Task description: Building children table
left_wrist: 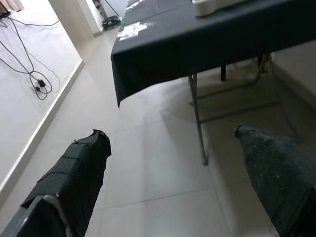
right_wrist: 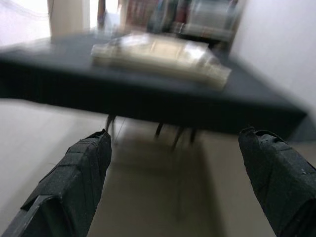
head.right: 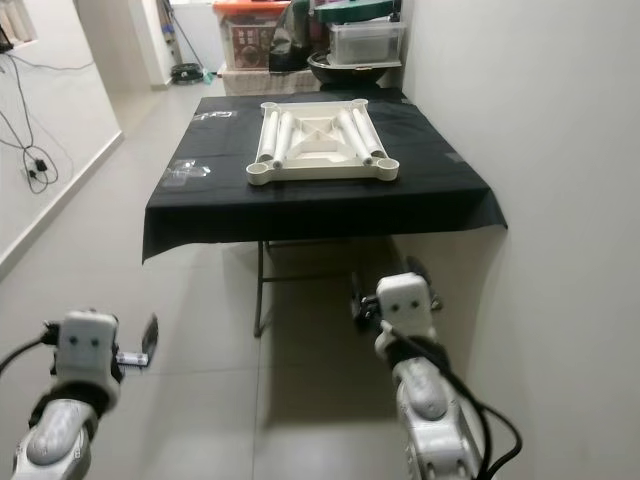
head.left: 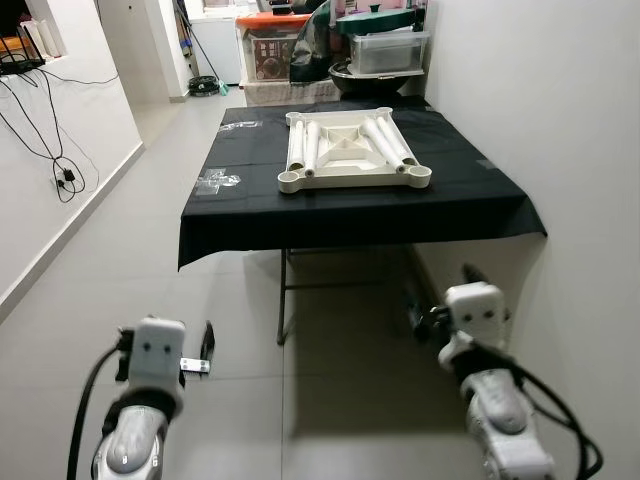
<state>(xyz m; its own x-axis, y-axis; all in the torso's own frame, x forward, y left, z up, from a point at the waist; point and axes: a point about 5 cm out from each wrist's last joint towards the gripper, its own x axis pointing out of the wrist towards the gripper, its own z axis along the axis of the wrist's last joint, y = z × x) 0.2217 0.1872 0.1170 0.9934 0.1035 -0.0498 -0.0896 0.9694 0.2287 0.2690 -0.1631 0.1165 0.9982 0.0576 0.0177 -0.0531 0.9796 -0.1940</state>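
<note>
Well ahead of both sets of fingers, on black-covered folding table [head.left: 470, 200]: cream children table top [head.left: 352, 150], upside down, leg tubes [head.left: 392, 143] lying inside. Left gripper [left_wrist: 173, 143] spread wide, holding nothing, above floor tiles [head.left: 130, 270]. Right gripper [right_wrist: 175, 143] also spread wide, empty, pointing at table edge.

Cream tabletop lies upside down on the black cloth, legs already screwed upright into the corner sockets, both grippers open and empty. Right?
Not quite: the legs lie flat inside the upturned tabletop, sockets empty, per the left eye view. Left gripper and right gripper are open and empty.
</note>
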